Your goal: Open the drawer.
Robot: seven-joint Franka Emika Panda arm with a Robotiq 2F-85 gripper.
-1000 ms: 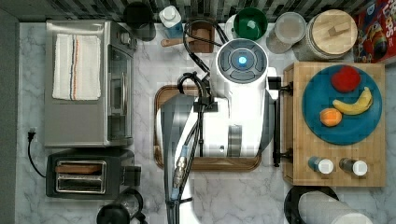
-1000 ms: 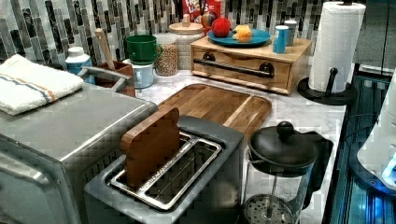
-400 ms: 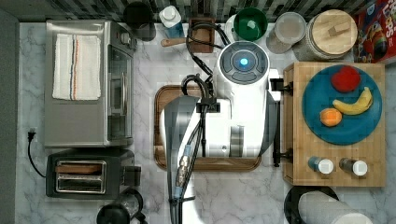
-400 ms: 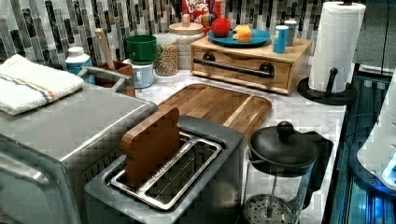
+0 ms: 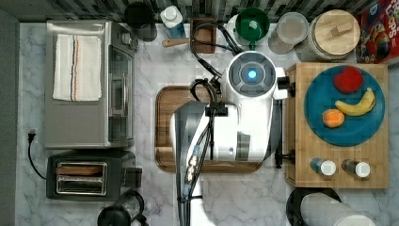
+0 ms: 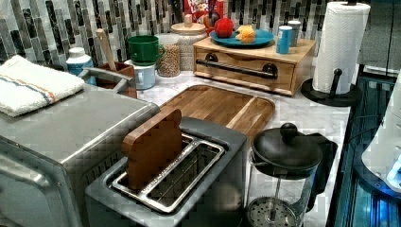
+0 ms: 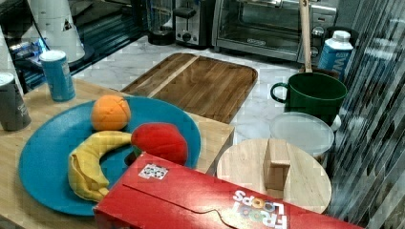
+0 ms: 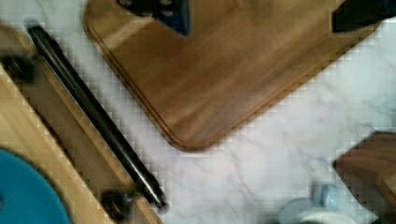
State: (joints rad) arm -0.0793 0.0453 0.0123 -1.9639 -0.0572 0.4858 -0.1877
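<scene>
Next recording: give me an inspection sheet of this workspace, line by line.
Surface: marble counter, brown tray lying on it.
Job's things: drawer shut in its stand, black handle untouched.
Clutter: on the stand, blue plate with fruit and two shakers; elsewhere toaster, toaster oven with towel, French press, green cup, jars, paper towel roll, cereal box.
Grippers: gripper fingertips above the tray, clear of the handle.
Cables: black cables at the arm; plug cord beside the toaster.
Surroundings: tiled backsplash.
</scene>
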